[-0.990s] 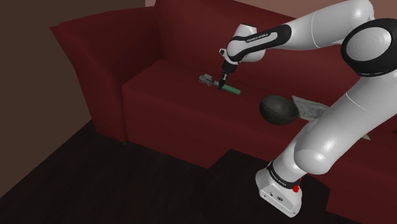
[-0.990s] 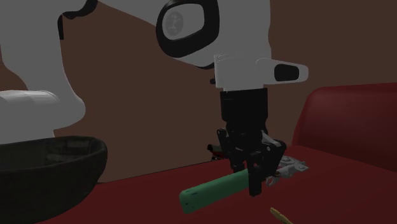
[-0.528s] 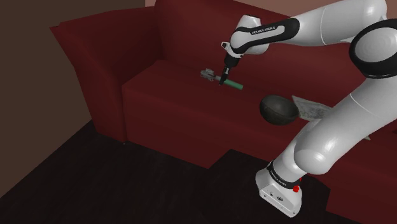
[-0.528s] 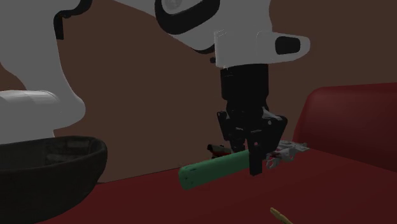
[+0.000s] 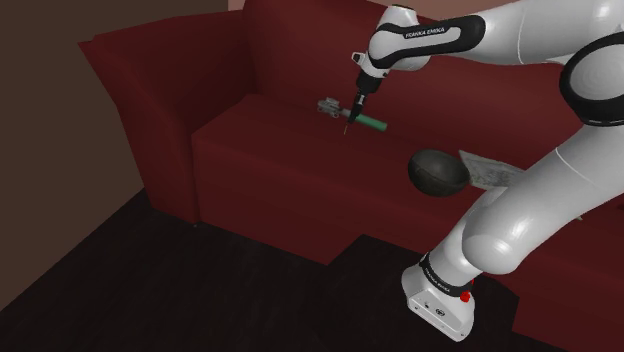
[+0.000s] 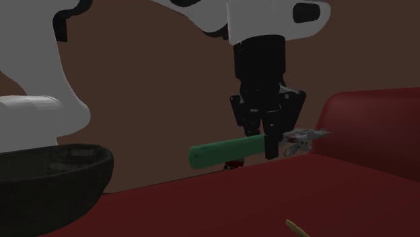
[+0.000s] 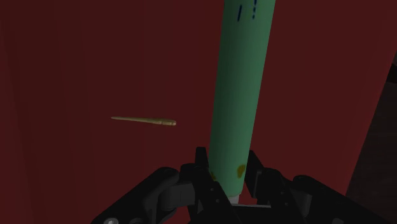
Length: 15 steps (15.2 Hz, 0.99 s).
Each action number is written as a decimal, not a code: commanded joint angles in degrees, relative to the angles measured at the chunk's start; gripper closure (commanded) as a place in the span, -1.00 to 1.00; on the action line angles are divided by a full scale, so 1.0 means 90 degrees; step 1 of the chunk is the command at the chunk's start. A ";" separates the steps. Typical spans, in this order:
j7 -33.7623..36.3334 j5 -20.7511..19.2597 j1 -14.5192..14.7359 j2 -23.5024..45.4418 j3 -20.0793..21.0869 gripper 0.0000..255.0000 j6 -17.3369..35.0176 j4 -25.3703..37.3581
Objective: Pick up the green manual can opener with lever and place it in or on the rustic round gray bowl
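Observation:
The can opener [image 5: 362,120] has a green handle [image 6: 225,150] and a grey metal head [image 6: 304,137]. My gripper [image 6: 267,149] is shut on it near the head end and holds it level in the air above the red sofa seat [image 5: 290,160]. In the wrist view the green handle [image 7: 243,95] runs away from the gripper [image 7: 230,184], clasped between the black fingers. The round dark grey bowl [image 5: 438,171] sits on the seat toward the shoulder view's right, apart from the gripper; its rim [image 6: 57,159] fills the second exterior view's lower left.
A thin tan stick [image 7: 145,121] lies on the seat below the opener, its tip [image 6: 296,227] near the second exterior view's bottom edge. A pale flat object [image 5: 490,170] lies beside the bowl. The sofa's armrest [image 5: 150,80] and backrest [image 5: 300,45] bound the seat.
The gripper has risen off the seat with the can opener held in it, and the handle has levelled from tilted down to nearly horizontal.

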 commanded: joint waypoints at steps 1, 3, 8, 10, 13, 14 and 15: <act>0.0027 -0.0022 0.0001 -0.0053 0.0009 1.00 -0.0183 0.0133; 0.0047 -0.0040 0.0002 -0.0098 0.0016 1.00 -0.0353 0.0261; 0.0091 -0.0072 0.0005 -0.0183 0.0034 1.00 -0.0777 0.0604; 0.0106 -0.0081 0.0007 -0.0208 0.0040 1.00 -0.0947 0.0751; 0.0124 -0.0091 0.0010 -0.0233 0.0048 1.00 -0.1201 0.0982; 0.0130 -0.0093 0.0011 -0.0239 0.0051 1.00 -0.1286 0.1062; 0.0135 -0.0094 0.0012 -0.0243 0.0053 1.00 -0.1372 0.1144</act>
